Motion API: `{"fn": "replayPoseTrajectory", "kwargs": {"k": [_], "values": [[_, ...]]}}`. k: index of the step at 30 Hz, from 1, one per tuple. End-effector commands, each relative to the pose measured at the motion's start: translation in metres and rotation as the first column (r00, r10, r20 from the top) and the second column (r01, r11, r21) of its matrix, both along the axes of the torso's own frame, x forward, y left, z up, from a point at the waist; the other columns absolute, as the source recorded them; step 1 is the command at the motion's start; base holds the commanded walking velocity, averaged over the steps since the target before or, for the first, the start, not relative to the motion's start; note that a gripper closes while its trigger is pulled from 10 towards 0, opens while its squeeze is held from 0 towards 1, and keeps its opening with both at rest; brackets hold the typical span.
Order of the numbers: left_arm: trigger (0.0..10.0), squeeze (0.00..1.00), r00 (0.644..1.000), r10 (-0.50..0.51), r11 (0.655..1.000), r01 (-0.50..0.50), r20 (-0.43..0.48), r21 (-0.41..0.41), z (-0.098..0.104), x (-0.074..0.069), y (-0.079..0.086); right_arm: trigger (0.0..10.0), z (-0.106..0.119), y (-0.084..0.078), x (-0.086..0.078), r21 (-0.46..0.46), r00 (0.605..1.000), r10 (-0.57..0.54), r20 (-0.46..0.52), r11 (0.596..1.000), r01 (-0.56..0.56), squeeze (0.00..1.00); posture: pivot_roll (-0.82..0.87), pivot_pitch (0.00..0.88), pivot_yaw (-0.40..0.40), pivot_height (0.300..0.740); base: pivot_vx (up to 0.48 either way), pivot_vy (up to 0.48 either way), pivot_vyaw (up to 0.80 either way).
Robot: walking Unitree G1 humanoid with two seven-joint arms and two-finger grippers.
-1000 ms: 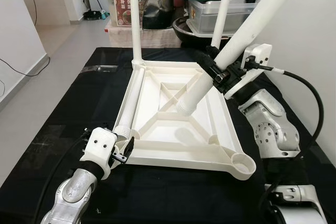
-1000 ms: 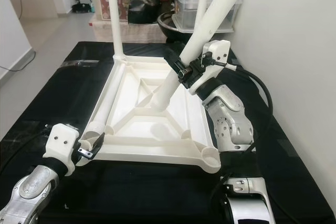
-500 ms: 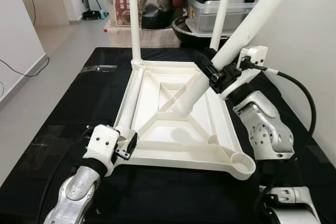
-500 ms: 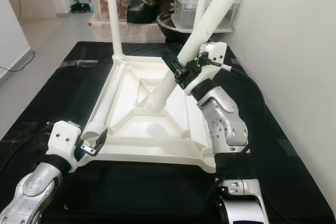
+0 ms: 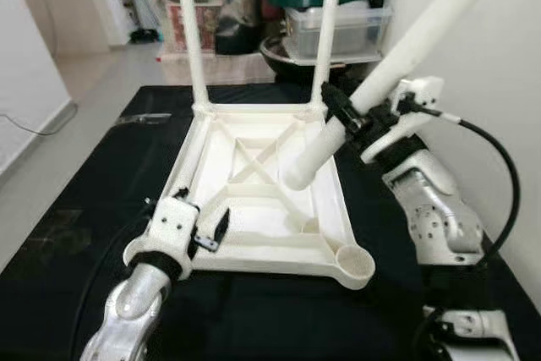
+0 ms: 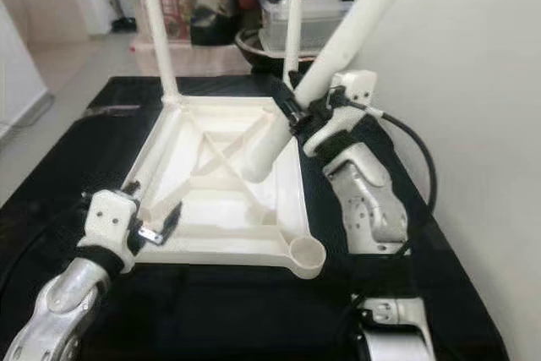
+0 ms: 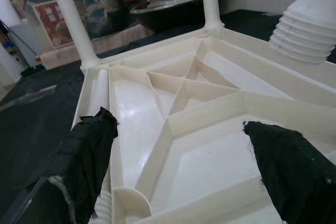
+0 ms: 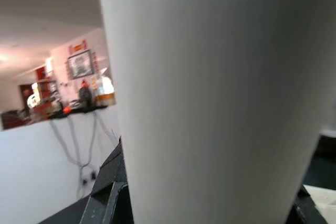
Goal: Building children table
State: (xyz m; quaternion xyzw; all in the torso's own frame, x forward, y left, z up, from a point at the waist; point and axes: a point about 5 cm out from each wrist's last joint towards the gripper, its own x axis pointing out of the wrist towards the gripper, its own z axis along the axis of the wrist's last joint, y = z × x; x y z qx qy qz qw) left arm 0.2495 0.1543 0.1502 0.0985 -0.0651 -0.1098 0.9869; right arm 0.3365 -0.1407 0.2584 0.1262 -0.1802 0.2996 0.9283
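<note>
Left eye view, right hand clamped round slanted table leg, left hand spread at tabletop corner

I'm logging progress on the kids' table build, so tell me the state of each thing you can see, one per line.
Tabletop: upside down on the black surface, ribbed underside up.
Two far legs: upright in the far corner sockets.
Loose leg: tilted, held above the tabletop, threaded end down.
Near right socket: empty.
Right hand: shut on the loose leg.
Left hand: open, at the tabletop's near left corner.
</note>
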Motion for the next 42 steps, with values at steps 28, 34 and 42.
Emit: {"fn": "replayPoseTrajectory", "kwargs": {"k": [28,34,42], "values": [[10.0,0.00,0.999,0.014,0.998,-0.016,-0.038,-0.061,-0.0090,-0.0037,0.0012,0.0,0.0123,-0.0061,0.0020,-0.041,0.999,0.009,0.033,0.999,-0.007,0.00,0.06,0.000,-0.033,0.740,-0.134,0.000,0.00],[10.0,0.00,0.999,0.031,0.997,-0.034,-0.037,-0.064,-0.0082,-0.0008,0.0057,0.0,0.0119,-0.0062,0.0030,-0.041,1.000,0.003,0.031,0.999,-0.002,0.00,0.06,0.000,-0.033,0.740,0.000,0.000,0.00],[10.0,0.00,0.998,0.034,0.997,-0.037,-0.043,-0.067,-0.0107,-0.0018,0.0055,0.0,0.0114,-0.0059,0.0037,-0.048,1.000,0.006,0.030,0.999,-0.005,0.00,0.07,0.000,-0.034,0.740,0.000,0.000,0.00]]}}
